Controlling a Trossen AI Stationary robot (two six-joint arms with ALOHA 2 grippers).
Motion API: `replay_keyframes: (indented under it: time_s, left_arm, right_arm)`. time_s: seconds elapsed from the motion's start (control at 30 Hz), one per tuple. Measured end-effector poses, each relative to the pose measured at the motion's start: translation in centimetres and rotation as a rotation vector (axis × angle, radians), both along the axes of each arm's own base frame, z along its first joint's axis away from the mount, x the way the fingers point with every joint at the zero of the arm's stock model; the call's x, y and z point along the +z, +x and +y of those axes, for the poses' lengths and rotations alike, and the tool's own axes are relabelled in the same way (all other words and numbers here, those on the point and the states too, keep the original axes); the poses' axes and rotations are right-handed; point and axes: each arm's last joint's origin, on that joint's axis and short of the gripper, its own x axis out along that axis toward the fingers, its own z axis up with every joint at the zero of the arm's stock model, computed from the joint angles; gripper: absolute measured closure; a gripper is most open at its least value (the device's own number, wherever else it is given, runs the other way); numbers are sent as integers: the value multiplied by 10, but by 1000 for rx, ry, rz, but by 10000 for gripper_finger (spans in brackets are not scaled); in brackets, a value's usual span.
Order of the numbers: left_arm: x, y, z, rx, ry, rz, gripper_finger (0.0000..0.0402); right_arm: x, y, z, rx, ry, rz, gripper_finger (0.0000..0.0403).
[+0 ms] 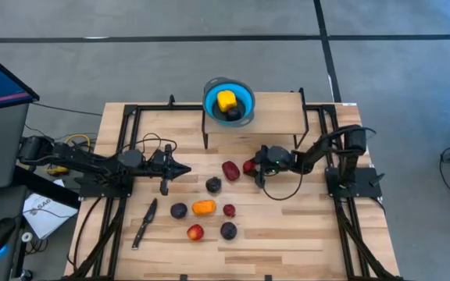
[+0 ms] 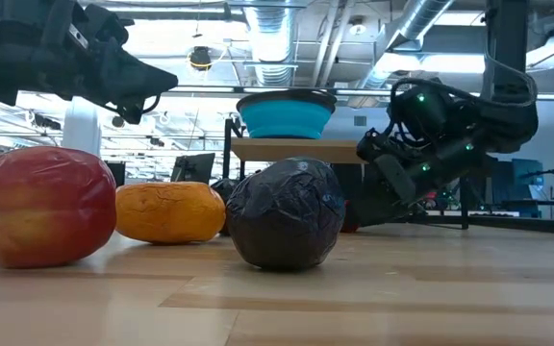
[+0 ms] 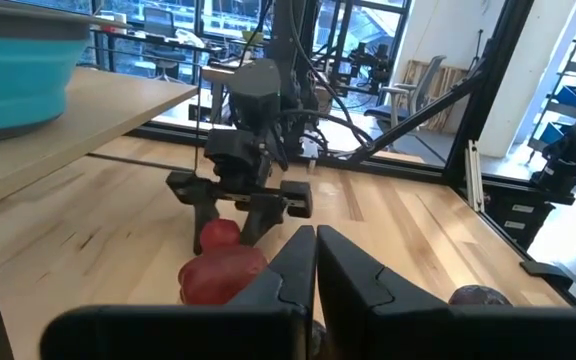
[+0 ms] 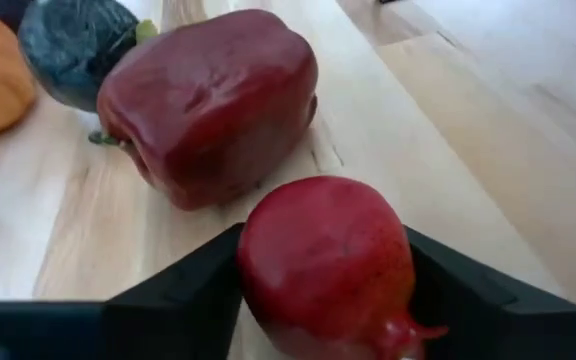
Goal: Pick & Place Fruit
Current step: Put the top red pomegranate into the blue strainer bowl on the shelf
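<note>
Left gripper [image 1: 184,170] waits over the table's left, fingers together. Right gripper [image 4: 323,270] brackets a small red pomegranate-like fruit [image 4: 328,265], just beside a larger red fruit [image 4: 213,105]; squeeze squarely, lift straight to avoid nudging it. Whether both fingers touch is hidden.

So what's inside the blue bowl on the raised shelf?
Inside the blue bowl the high view shows a yellow fruit and a dark purple fruit beside it. Whatever lies beneath them is covered; from the low view, the rim hides the contents entirely.
</note>
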Motion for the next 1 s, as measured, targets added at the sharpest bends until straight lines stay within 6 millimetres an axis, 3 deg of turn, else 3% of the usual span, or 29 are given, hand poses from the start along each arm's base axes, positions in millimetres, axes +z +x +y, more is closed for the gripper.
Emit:
replay_keyframes:
  time_s: [0.13, 0.33, 0.47, 0.63, 0.73, 0.83, 1.0]
  left_arm:
    - [0, 0, 0, 0, 0, -1, 394]
    - [0, 0, 0, -3, 0, -4, 394]
    - [1, 0, 0, -3, 0, -5, 394]
    - [1, 0, 0, -2, 0, -6, 394]
    - [1, 0, 0, -2, 0, -6, 394]
    - [1, 0, 0, -1, 0, -6, 394]
    - [1, 0, 0, 2, 0, -6, 394]
  right_arm:
    - [5, -3, 9, 7, 76, 6, 224]
    - [36, -2, 37, 18, 155, 12, 217]
    - [83, 10, 59, 22, 84, 29, 210]
    - [164, 30, 71, -34, -212, 95, 220]
    - [212, 41, 63, -93, -413, 123, 213]
    - [253, 54, 42, -153, -560, 136, 204]
    - [286, 75, -16, -242, -667, 268, 208]
